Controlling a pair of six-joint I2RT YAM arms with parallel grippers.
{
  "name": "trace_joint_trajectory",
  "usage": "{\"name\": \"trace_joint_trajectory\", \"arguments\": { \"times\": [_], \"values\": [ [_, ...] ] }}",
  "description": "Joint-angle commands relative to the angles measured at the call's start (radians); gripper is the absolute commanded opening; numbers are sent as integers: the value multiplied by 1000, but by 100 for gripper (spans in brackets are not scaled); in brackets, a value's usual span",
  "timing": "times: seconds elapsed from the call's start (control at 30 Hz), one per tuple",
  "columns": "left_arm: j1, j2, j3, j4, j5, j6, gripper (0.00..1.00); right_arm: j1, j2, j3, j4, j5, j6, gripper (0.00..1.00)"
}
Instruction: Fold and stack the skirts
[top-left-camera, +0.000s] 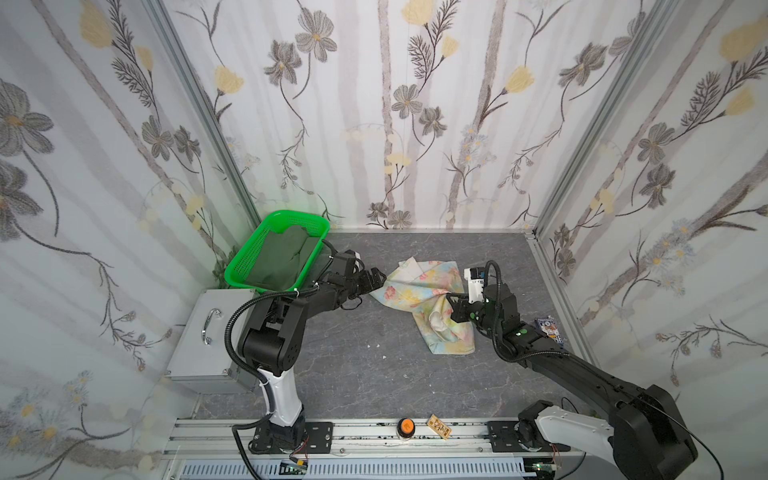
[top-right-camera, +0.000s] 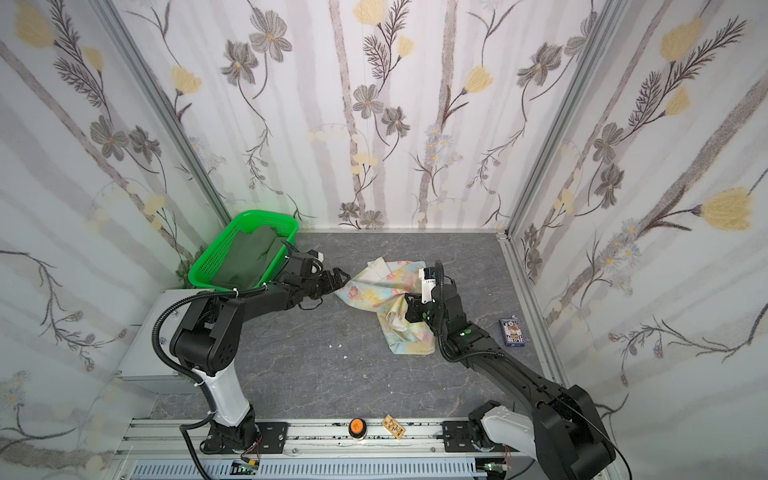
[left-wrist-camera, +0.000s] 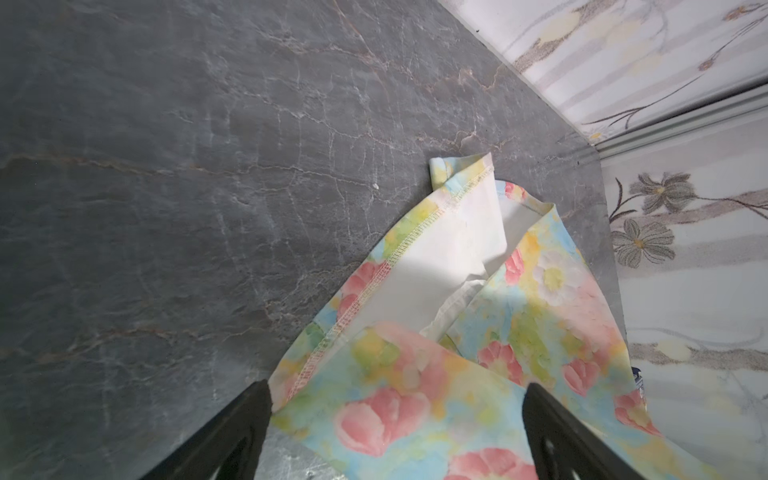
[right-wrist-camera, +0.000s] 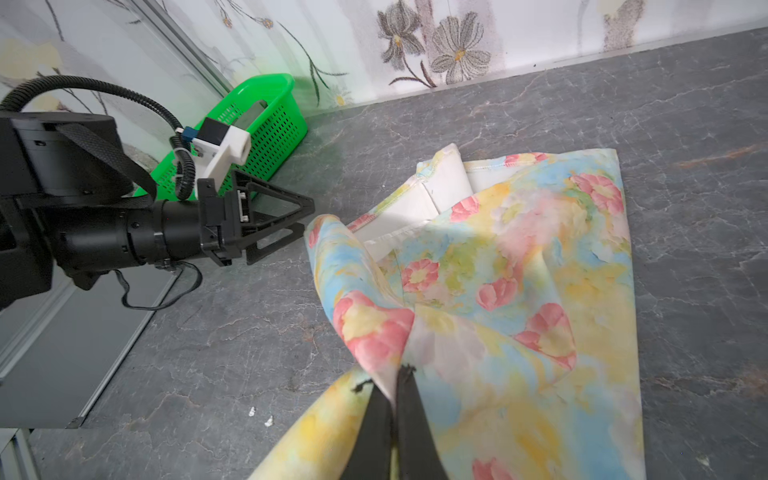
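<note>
Black left arm (top-left-camera: 299, 307), black right arm (top-left-camera: 582, 374), white lower links (top-left-camera: 282, 395), ribbed black cable (top-left-camera: 232, 316), green dots (top-left-camera: 523, 331), triangular-framed left pincer (right-wrist-camera: 307, 216)

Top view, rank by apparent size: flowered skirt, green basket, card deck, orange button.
1. flowered skirt and green basket: near equal, so I won't rank them.
2. card deck
3. orange button, a little smaller than the deck, though it looks nearer the camera.
</note>
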Motion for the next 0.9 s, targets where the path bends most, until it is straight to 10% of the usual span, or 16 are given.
{"name": "trace_joint_trajectory", "arguments": {
  "times": [0.0,0.1,0.3,0.63,0.87],
  "values": [
    [-17,25,20,-3,50,23,95,-41,13,-27,33,-47,38,7],
    [-35,33,14,2,28,13,94,-79,39,-18,-16,-21,60,42],
    [-41,21,-8,16,18,-8,94,-55,-8,22,-150,94,51,69],
    [-98,-41,-49,19,18,-34,92,135,-159,52,-353,247,111,69],
    [-124,-202,-152,14,27,-52,92,305,-189,18,-383,261,183,52]
  ]
}}
